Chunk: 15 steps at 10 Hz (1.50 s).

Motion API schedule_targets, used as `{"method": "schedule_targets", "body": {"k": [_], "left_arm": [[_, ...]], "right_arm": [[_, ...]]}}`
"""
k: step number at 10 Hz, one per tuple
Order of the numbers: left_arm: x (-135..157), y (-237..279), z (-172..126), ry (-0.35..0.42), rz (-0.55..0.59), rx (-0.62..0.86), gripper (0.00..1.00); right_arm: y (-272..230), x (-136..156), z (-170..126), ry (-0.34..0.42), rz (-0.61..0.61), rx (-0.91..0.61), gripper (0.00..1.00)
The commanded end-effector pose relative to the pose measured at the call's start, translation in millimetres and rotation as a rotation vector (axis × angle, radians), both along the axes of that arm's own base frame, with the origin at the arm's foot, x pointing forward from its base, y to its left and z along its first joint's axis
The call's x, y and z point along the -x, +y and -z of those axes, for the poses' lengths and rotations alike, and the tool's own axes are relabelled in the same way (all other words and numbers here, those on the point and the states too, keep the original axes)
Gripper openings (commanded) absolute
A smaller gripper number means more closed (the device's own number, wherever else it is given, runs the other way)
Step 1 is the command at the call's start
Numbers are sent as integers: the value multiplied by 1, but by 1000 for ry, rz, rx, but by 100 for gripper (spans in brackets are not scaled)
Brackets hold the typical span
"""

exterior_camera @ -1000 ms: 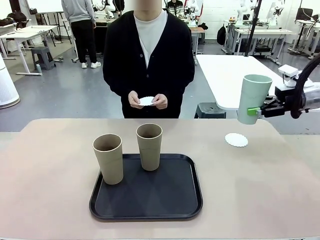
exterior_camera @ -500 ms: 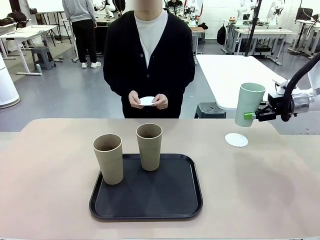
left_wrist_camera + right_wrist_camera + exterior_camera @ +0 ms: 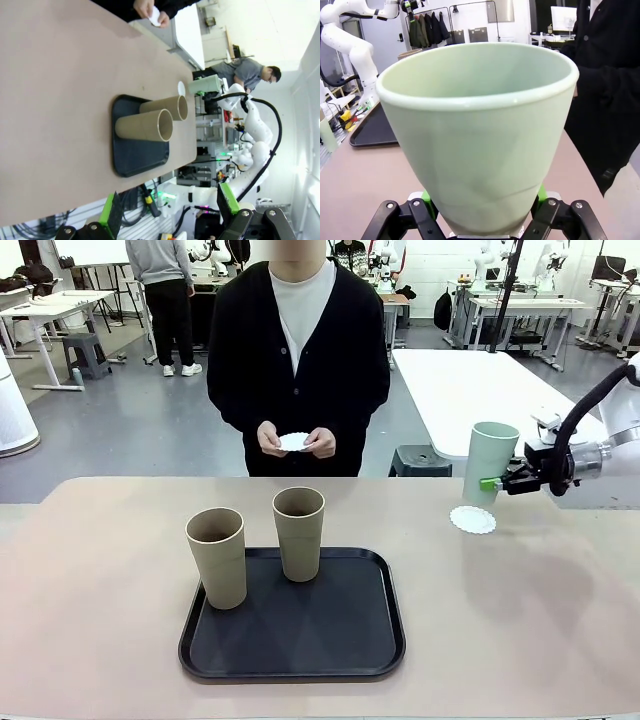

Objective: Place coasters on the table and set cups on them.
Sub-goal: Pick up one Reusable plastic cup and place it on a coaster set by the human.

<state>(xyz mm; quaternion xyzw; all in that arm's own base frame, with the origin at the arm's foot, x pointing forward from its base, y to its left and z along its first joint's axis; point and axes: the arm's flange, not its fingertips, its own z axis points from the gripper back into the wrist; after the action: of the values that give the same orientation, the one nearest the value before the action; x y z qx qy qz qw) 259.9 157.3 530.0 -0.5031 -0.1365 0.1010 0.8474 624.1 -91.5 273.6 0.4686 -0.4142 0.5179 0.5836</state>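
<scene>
Right fingers [image 3: 489, 483] clench the upright mint cup [image 3: 491, 460] just above the surface [image 3: 520, 600]; the coaster [image 3: 472, 519] lies at 7 o'clock from its base, nearly underneath. Left fingers [image 3: 111, 216] hang released, far off.

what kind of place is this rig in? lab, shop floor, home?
Most likely a robotics lab or open workshop: the right tool holds a mint cup over a beige table, and white workbenches stand on a bare grey floor behind the person.

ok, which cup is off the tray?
The mint cup, gripped by the right claw near the coaster; the two tan cups both stand on the tray.
</scene>
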Motion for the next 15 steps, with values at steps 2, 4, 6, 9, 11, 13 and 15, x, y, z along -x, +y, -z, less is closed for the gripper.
{"method": "schedule_targets", "body": {"k": [2, 4, 6, 9, 11, 13, 15], "left_arm": [[1, 1, -1, -12, 7, 11, 100], [1, 1, -1, -12, 7, 11, 100], [1, 1, -1, -12, 7, 11, 100], [1, 1, -1, -12, 7, 11, 100], [1, 1, -1, -12, 7, 11, 100], [1, 1, -1, -12, 7, 11, 100], [1, 1, -1, -12, 7, 11, 100]], "right_arm": [[-1, -12, 3, 43, -10, -7, 81], [1, -8, 5, 54, -11, -3, 81], [1, -3, 11, 30, -1, -2, 81], [1, -3, 11, 30, -1, -2, 81], [2, 0, 17, 51, -35, 25, 81], [7, 7, 24, 50, -66, 53, 81], [8, 6, 25, 39, -65, 58, 81]]}}
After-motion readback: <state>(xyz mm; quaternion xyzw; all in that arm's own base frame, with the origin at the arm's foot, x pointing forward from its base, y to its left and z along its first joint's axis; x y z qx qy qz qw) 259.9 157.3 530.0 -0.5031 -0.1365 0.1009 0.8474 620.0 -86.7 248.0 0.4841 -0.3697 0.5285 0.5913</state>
